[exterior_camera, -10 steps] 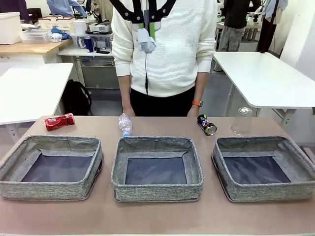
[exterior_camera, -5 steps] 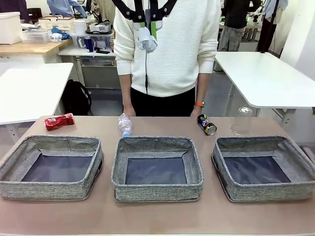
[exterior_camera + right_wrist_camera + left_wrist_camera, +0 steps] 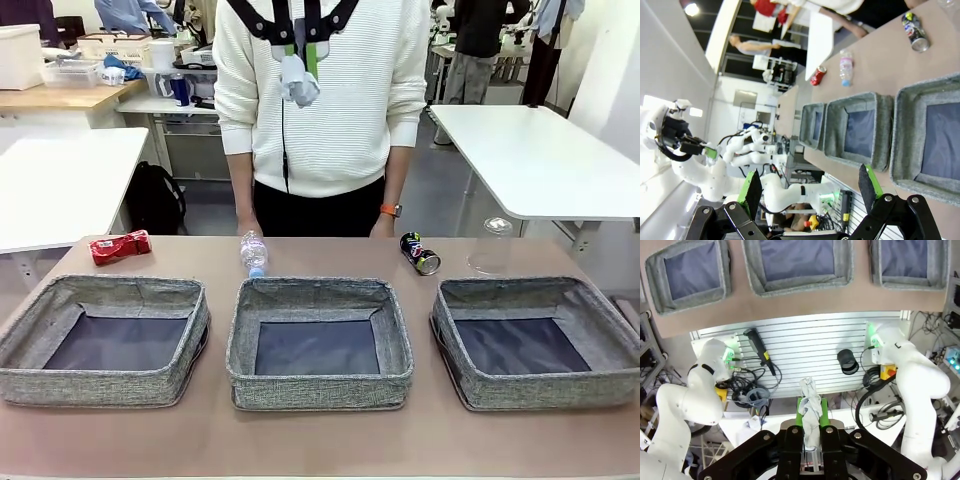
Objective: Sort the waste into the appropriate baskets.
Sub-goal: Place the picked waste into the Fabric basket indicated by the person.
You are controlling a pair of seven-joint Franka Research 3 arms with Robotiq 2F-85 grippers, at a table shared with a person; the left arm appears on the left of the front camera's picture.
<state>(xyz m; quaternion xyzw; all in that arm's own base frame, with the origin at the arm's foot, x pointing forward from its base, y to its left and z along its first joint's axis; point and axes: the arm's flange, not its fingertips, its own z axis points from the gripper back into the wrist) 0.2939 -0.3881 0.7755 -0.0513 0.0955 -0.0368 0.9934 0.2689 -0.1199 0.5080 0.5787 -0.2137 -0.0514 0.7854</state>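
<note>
Waste lined along the far edge of the table (image 3: 320, 440), front view: red can (image 3: 120, 246) beyond the left basket (image 3: 100, 385), plastic bottle (image 3: 254, 252) just behind the middle basket (image 3: 320, 388), dark can (image 3: 420, 253) and clear cup (image 3: 491, 246) near the far side of the right basket (image 3: 545, 392); person (image 3: 320, 100) standing at that edge. Left wrist view: left gripper (image 3: 811, 416) pressed together on a white paper wad (image 3: 809, 392), well apart from the three baskets. Right wrist view: right gripper (image 3: 810, 189) spread wide and empty, baskets and table beyond.

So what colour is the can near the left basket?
Red. The can shows best in the front view.
</note>
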